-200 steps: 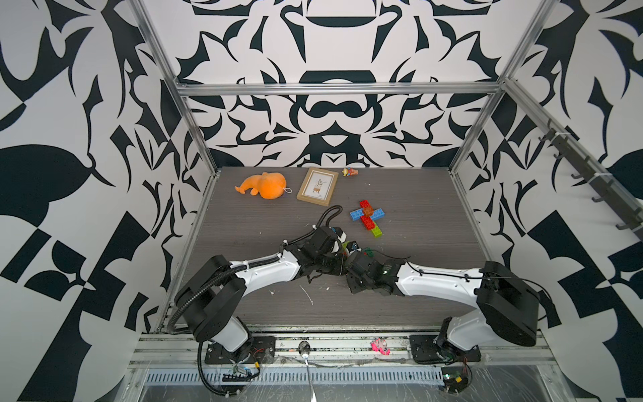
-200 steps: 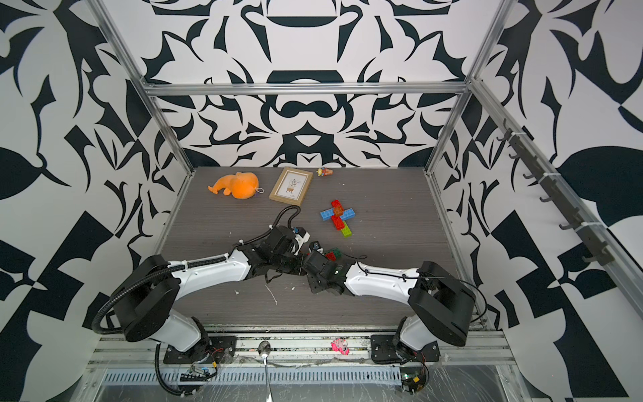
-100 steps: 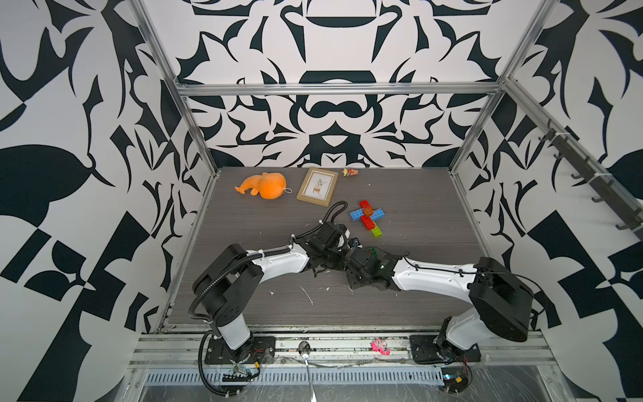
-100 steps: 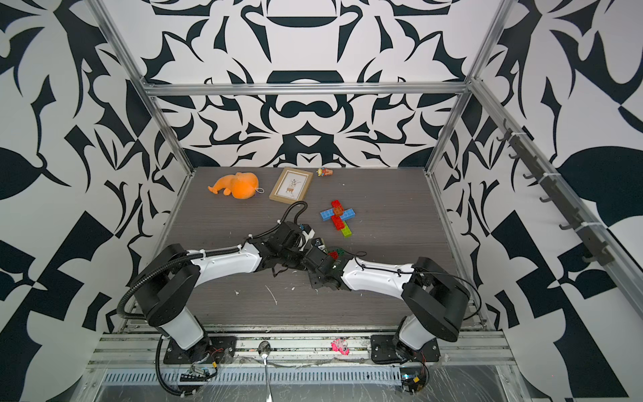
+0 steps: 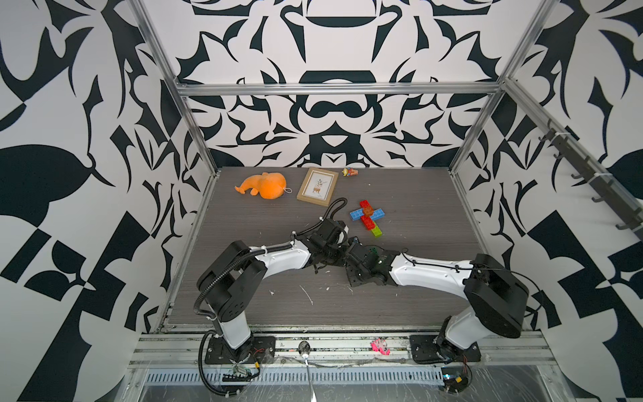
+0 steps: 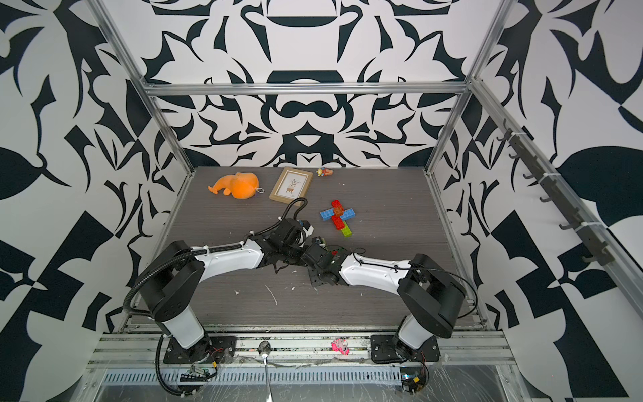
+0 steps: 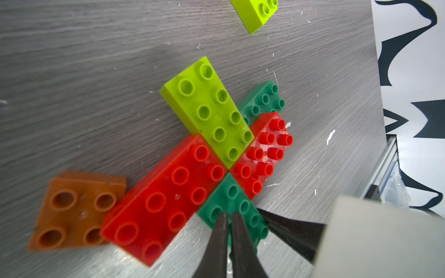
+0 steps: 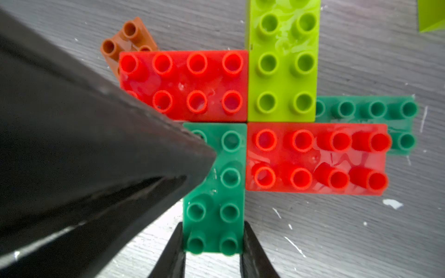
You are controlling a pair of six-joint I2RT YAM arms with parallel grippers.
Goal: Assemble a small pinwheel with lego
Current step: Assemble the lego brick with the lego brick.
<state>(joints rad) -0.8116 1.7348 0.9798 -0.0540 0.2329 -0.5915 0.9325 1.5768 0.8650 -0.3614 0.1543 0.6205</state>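
Observation:
In the wrist views, four lego bricks lie on the table in a pinwheel: a lime green brick (image 7: pixel 209 110), two red bricks (image 7: pixel 166 197) (image 8: pixel 315 158) and a dark green brick (image 8: pixel 214 192). A second dark green brick (image 8: pixel 375 108) lies under them. An orange-brown square brick (image 7: pixel 74 211) touches the red one's end. My right gripper (image 8: pixel 213 243) is shut on the dark green brick's outer end. My left gripper (image 7: pixel 228 216) is shut, its tips over that same brick's studs. In both top views the arms hide this lego.
A second lego cross (image 5: pixel 367 216) of blue, red, orange-brown and lime bricks lies just behind the grippers. Its lime end (image 7: pixel 255 12) lies near the pinwheel. An orange plush toy (image 5: pixel 266 184), a picture frame (image 5: pixel 317 186) and a small figure (image 5: pixel 349 172) sit at the back.
My left gripper's jaws have closed and its arm has stretched further back over the pinwheel. My right gripper keeps the same hold on the dark green brick.

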